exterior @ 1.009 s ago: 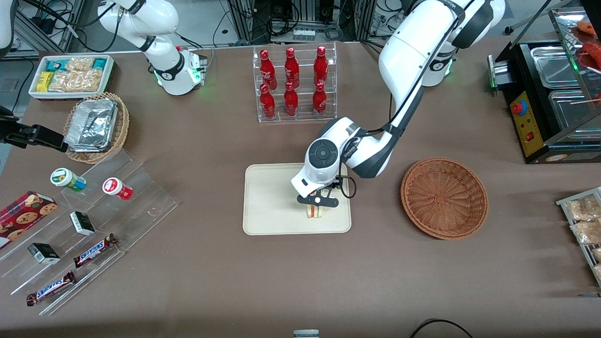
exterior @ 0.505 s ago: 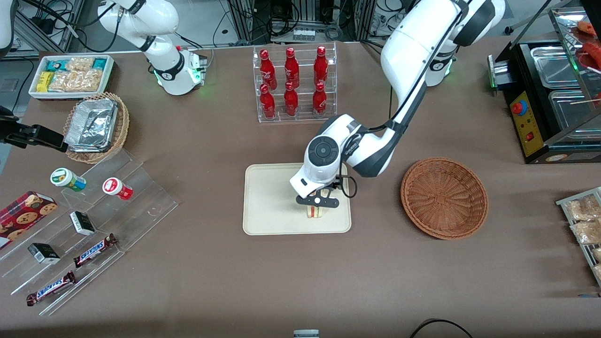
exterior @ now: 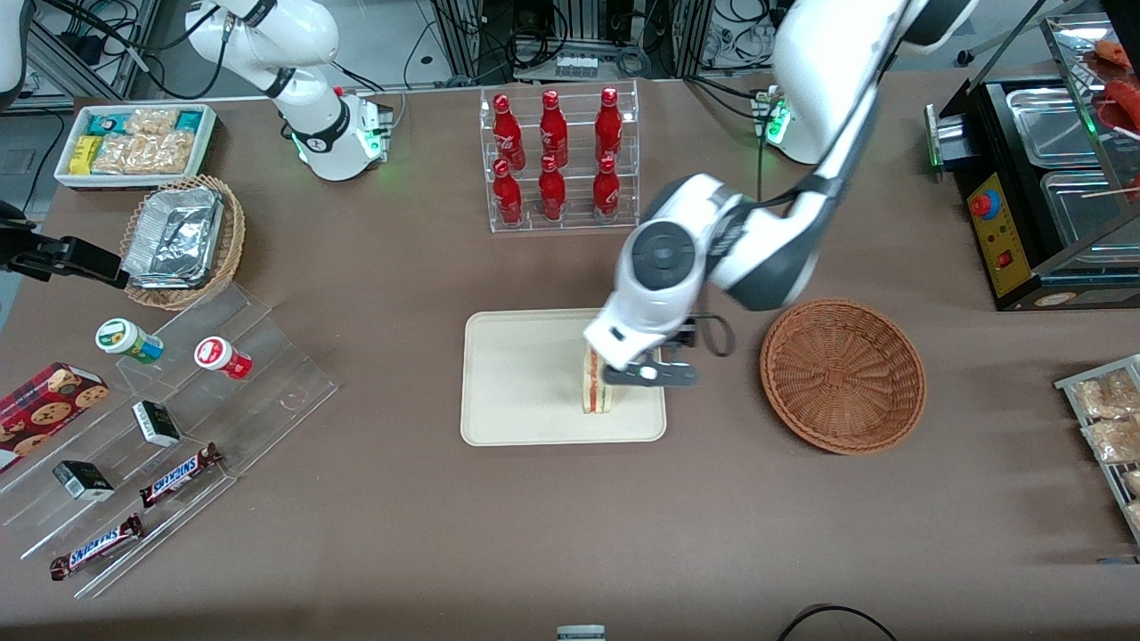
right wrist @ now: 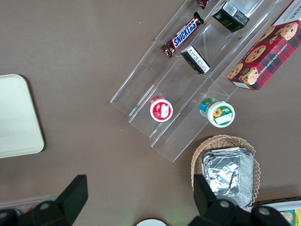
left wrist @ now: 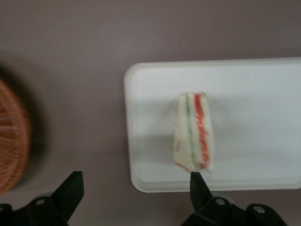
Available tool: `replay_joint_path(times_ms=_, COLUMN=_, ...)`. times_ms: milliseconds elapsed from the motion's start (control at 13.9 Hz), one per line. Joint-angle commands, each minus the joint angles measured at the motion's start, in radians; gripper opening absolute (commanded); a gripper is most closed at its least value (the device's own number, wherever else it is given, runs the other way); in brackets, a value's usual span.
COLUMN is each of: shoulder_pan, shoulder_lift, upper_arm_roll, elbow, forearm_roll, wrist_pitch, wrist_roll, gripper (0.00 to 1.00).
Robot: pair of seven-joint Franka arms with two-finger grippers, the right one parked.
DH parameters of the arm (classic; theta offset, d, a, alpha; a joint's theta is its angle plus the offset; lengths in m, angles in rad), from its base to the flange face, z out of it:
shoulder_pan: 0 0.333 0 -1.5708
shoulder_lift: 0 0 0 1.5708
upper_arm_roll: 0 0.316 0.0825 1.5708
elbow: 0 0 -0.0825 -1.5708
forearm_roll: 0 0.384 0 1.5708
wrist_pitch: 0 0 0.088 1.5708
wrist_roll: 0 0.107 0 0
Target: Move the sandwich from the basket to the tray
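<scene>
The sandwich (exterior: pixel 595 385) stands on its edge on the cream tray (exterior: pixel 517 383), near the tray end closest to the basket, with its red, orange and green layers showing. My left gripper (exterior: pixel 655 374) hangs open and empty above that tray end, raised off the sandwich and just beside it toward the basket. The reddish-brown wicker basket (exterior: pixel 842 374) is empty and lies toward the working arm's end. In the left wrist view the sandwich (left wrist: pixel 194 134) lies free on the tray (left wrist: pixel 254 94), my gripper (left wrist: pixel 135 181) is spread wide, and the basket (left wrist: pixel 11 141) shows at the edge.
A clear rack of red bottles (exterior: pixel 557 160) stands farther from the camera than the tray. A clear stepped stand with snacks (exterior: pixel 178 401), a tan basket with foil containers (exterior: pixel 183 236) and a white snack bin (exterior: pixel 134 142) lie toward the parked arm's end. A black appliance (exterior: pixel 1042 178) stands at the working arm's end.
My gripper has let go of the sandwich, risen, and moved sideways toward the basket. The sandwich stays on the tray, now more exposed.
</scene>
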State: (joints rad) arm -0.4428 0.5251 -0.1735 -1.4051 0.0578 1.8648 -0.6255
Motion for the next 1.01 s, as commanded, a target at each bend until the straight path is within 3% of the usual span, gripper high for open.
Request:
replay_joint_path(times_ms=0, shoulder_pan=0.103, shoulder_lift=-0.065, upper_arm_roll=-0.011, elbow=-0.020, forearm_roll=-0.006, wrist_pitch=-0.041, wrist_roll=0.042, gripper=1.00)
replay_joint_path(times_ms=216, shoulder_pan=0.202, shoulder_lift=-0.106, upper_arm_roll=-0.011, elbow=-0.023, forearm_roll=-0.041, wrist_pitch=-0.050, wrist_roll=0.069, gripper=1.00)
replay_joint_path(times_ms=649, shoulder_pan=0.348, shoulder_lift=-0.172, upper_arm_roll=-0.006, elbow=-0.020, forearm_roll=-0.018, wrist_pitch=-0.222, wrist_roll=0.203, gripper=1.00)
replay_joint_path(times_ms=793, shoulder_pan=0.355, shoulder_lift=-0.204, upper_arm_roll=0.009, elbow=-0.026, forearm_roll=0.049, wrist_pitch=-0.265, wrist_roll=0.329, gripper=1.00)
replay_joint_path(times_ms=937, shoulder_pan=0.355, shoulder_lift=-0.246, upper_arm_roll=0.051, elbow=-0.040, forearm_roll=0.048, wrist_pitch=-0.295, wrist_roll=0.461, gripper=1.00)
